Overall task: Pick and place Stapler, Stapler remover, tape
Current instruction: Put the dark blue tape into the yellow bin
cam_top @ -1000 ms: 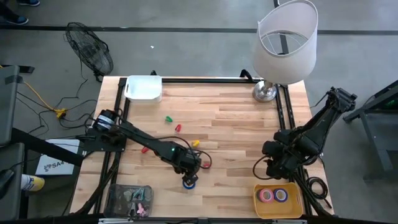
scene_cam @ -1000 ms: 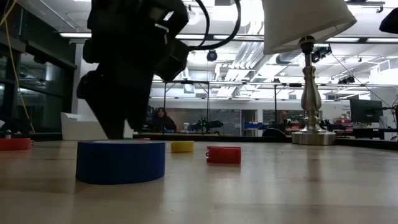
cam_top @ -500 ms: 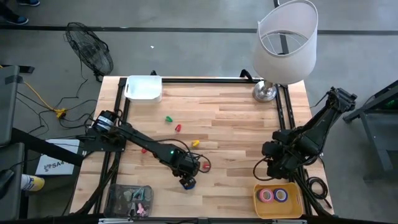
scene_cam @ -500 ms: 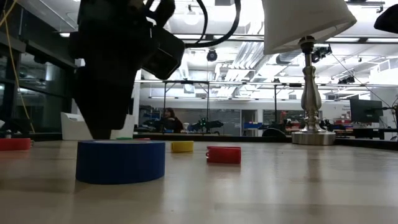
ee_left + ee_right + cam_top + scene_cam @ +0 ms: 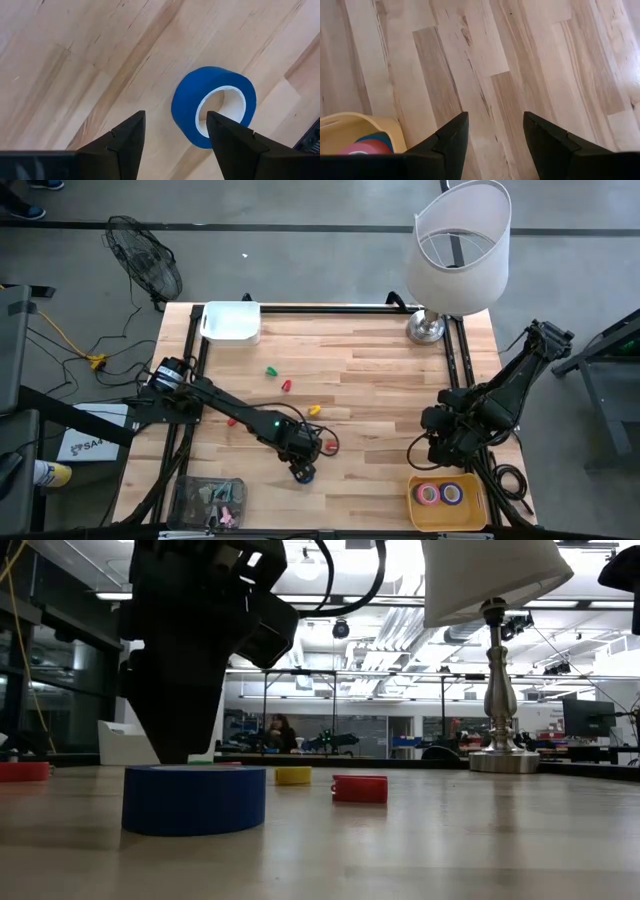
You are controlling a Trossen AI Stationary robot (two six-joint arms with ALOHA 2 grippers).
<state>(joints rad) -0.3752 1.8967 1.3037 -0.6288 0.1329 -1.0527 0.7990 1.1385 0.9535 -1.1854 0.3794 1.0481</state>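
Observation:
A blue tape roll lies flat on the wood table, near the near edge. My left gripper hangs open just above it, pointing down; one finger stands over the roll's hole, the other beside the roll over bare wood. In the low view the left gripper shows as a dark mass over the roll. My right gripper is open and waits above the table's right side. Small red, yellow, red and green pieces lie on the table.
A yellow tray at the near right corner holds two tape rolls; it also shows in the right wrist view. A clear box sits near left, a white bin far left, a lamp far right. Bare wood lies mid-table.
My left gripper has shifted slightly toward the near edge, coming more over the blue roll, and has turned a little about its wrist. The roll has stayed where it was.

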